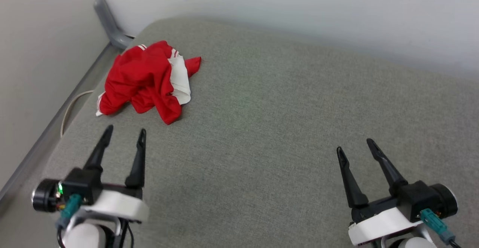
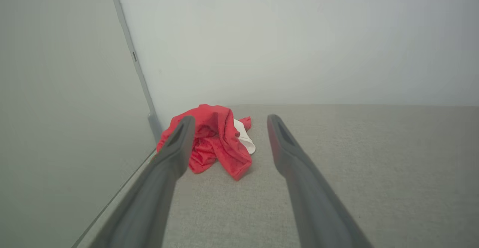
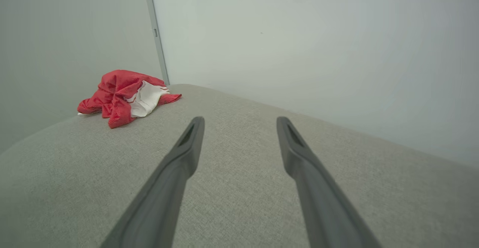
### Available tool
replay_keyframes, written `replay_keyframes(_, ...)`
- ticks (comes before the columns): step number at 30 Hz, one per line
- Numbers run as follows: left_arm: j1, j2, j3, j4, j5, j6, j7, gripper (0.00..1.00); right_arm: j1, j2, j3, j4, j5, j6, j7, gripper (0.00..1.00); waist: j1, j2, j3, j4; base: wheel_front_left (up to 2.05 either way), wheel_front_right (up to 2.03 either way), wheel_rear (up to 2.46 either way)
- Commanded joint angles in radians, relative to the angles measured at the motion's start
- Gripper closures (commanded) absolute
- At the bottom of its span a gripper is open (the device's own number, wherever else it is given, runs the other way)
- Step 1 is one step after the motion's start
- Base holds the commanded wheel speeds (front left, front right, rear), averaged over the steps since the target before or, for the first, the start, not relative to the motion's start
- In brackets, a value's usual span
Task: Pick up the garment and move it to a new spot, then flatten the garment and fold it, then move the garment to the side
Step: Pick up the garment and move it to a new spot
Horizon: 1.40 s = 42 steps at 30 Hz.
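Two grippers hover over a wide padded surface [image 1: 262, 135] covered in coarse, grey-green woven cloth, rounded at its far left corner. The left gripper [image 1: 125, 129] has its two long, dark, tapering fingers spread apart with nothing between them. The right gripper [image 1: 355, 146] stands the same way, jaws wide and empty. Each has a white housing, a black block behind the fingers and a teal plug at its outer side.

The shirt [image 1: 146, 79] lies crumpled in a loose heap near the far left corner of the surface. It is just ahead of the left gripper's fingertips but not touching them, and well apart from the right gripper. Its thin red fabric is bunched into soft folds and ridges. A white panel shows on the heap's right side, and narrow red-and-white stripes show at its top and lower left edges. One red flap trails toward the robot; a smaller one points right.

Behind the heap, a grey metal post [image 1: 108, 20] rises in the corner where two pale, smooth walls [image 1: 299, 8] meet. A thin white cable [image 1: 69, 107] loops through the gap left of the surface.
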Motion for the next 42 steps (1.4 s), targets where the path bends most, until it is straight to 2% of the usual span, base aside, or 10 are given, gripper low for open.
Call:
replay_keyframes(1,-0.076,0.037,0.000,0.033,-0.016,-0.007,-0.003,0.00,-0.023,0.001,-0.009,-0.009,-0.015,-0.001,-0.002,0.00,0.0000,0.0000,0.075,-0.042,0.00,0.00,0.00)
replay_keyframes(6,-0.279,0.180,-0.063,0.197,-0.089,-0.014,0.045,0.00,-0.057,0.001,-0.017,-0.022,-0.054,-0.001,-0.002,0.00,0.0000,0.0000,0.169,-0.089,0.00,0.00,0.00)
replay_keyframes(17,-0.615,0.493,-0.273,0.349,-0.488,-0.014,0.513,0.00,-0.111,0.001,-0.029,-0.050,-0.081,-0.001,-0.002,0.00,0.0000,0.0000,0.332,-0.187,0.00,0.00,0.00)
replay_keyframes(20,-0.664,0.541,-0.306,0.375,-0.572,-0.014,0.585,0.00,-0.125,0.001,-0.030,-0.058,-0.079,-0.001,-0.002,0.00,0.0000,0.0000,0.365,-0.205,0.00,0.00,0.00)
replay_keyframes(24,-0.713,0.600,-0.355,0.435,-0.590,-0.014,0.633,0.00,-0.144,0.001,-0.028,-0.063,-0.077,-0.001,-0.002,0.00,0.0000,0.0000,0.401,-0.225,0.00,0.00,0.00)
replay_keyframes(28,-0.746,0.613,-0.377,0.535,-0.591,-0.014,0.641,0.00,-0.151,0.001,-0.027,-0.061,-0.073,-0.001,-0.002,0.00,0.0000,0.0000,0.420,-0.236,0.00,0.00,0.00)
replay_keyframes(31,-0.755,0.595,-0.394,0.594,-0.605,-0.014,0.631,0.00,-0.157,0.001,-0.027,-0.058,-0.072,-0.001,-0.002,0.00,0.0000,0.0000,0.424,-0.239,0.00,0.00,0.00)
replay_keyframes(32,-0.756,0.588,-0.401,0.606,-0.619,-0.014,0.627,0.22,-0.158,0.001,-0.029,-0.056,-0.072,-0.001,-0.002,0.00,0.0000,0.0000,0.424,-0.239,0.00,0.00,0.00)
replay_keyframes(33,-0.759,0.586,-0.407,0.614,-0.631,-0.014,0.619,1.00,-0.158,0.001,-0.030,-0.054,-0.071,-0.001,-0.002,0.00,0.0000,0.0000,0.423,-0.237,0.00,0.00,0.00)
replay_keyframes(42,-0.778,0.611,-0.444,0.634,-0.658,-0.014,0.471,1.00,-0.156,0.001,-0.023,-0.029,-0.058,-0.001,-0.002,0.00,0.0000,0.0000,0.359,-0.218,0.00,0.00,0.00)
